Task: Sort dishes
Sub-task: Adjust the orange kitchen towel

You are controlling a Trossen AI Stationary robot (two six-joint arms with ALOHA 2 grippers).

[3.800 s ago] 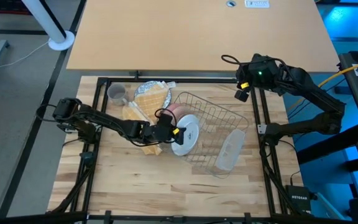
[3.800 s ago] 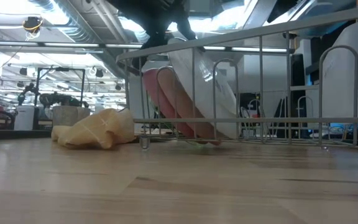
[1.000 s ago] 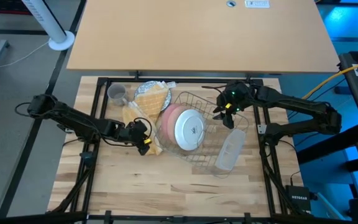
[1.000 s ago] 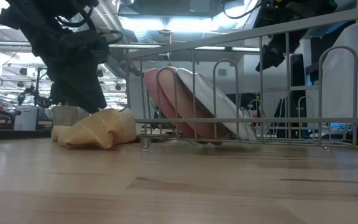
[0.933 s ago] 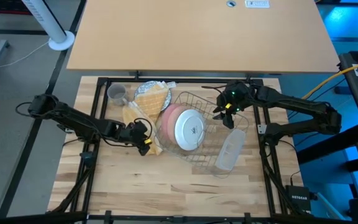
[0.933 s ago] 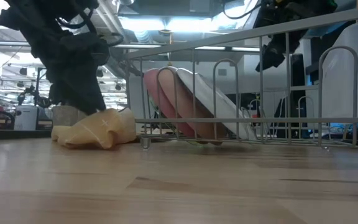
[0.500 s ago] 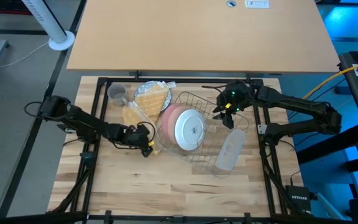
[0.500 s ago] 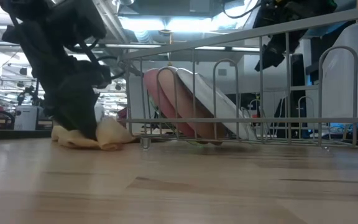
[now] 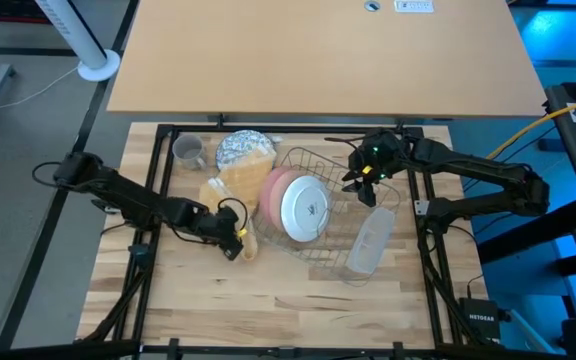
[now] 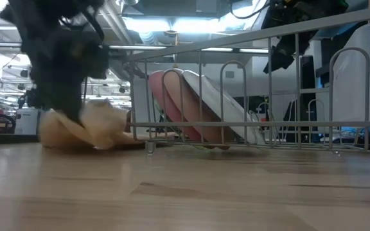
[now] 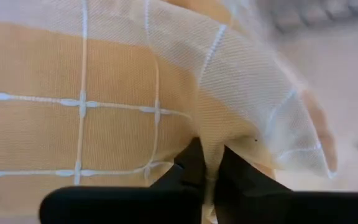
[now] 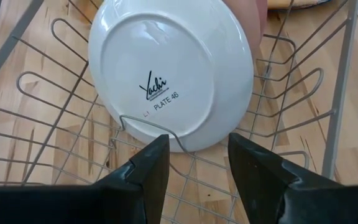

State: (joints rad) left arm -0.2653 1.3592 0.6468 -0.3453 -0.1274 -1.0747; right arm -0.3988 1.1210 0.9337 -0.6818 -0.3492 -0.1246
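My left gripper is low over the table, left of the wire rack, and shut on the yellow checked cloth. The cloth trails from the gripper toward the far side. A round blue-and-white patterned plate, still partly under the cloth, and a small grey mug stand at the far left. A pink plate and a white plate lean on edge in the rack. My right gripper hangs open over the rack's far right part, facing the white plate's underside. My left gripper pinches a raised fold of the cloth between its two fingers, at the cloth's near end. The fingers slant down from the table's left. The cloth hangs slack from the hold, with the rest of it lying on the table.
A clear oblong plastic tray leans at the rack's near right corner. A black frame borders the work area. Bare wood lies toward the near edge.
My left gripper has dropped onto the cloth's near end, taken hold of it, and moved toward the near edge while rising a little. The cloth has slid after it, and its far end has come partly off the patterned plate, which is still partly covered.
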